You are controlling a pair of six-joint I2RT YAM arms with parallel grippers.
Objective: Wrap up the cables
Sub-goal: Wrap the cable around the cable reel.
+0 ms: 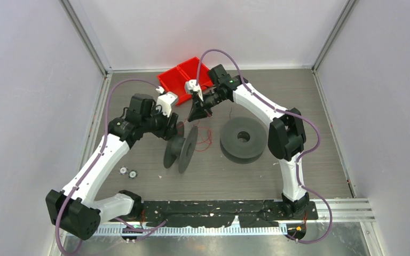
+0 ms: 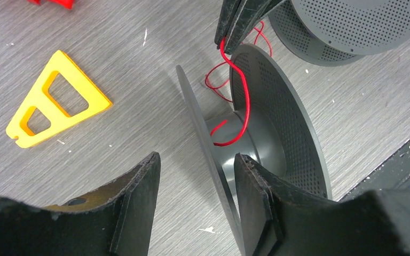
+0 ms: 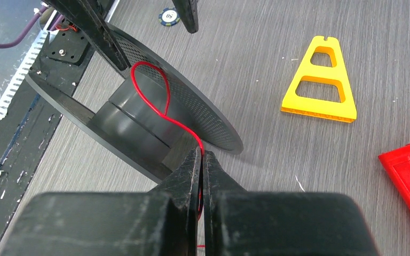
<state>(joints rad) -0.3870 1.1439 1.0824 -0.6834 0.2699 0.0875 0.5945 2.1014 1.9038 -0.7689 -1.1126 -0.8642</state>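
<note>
Where the desk [image 1: 219,178] lay nearest the arm bases, we saw two poker chips [image 1: 123,170]. Beyond them a dark grey spool [image 1: 181,150] stood on edge. The left gripper [image 2: 197,208] held its fingers wide apart, one on either side of a flange, gripping nothing. The thin red cable [image 2: 244,106] hung in a loose curl over the spool's hub and rose to the right gripper [image 3: 202,170], whose fingers were pinched tight on it. Farther off lay a second spool [image 1: 243,140] flat, a yellow triangular piece [image 2: 53,98] and red bins [image 1: 184,77].
</note>
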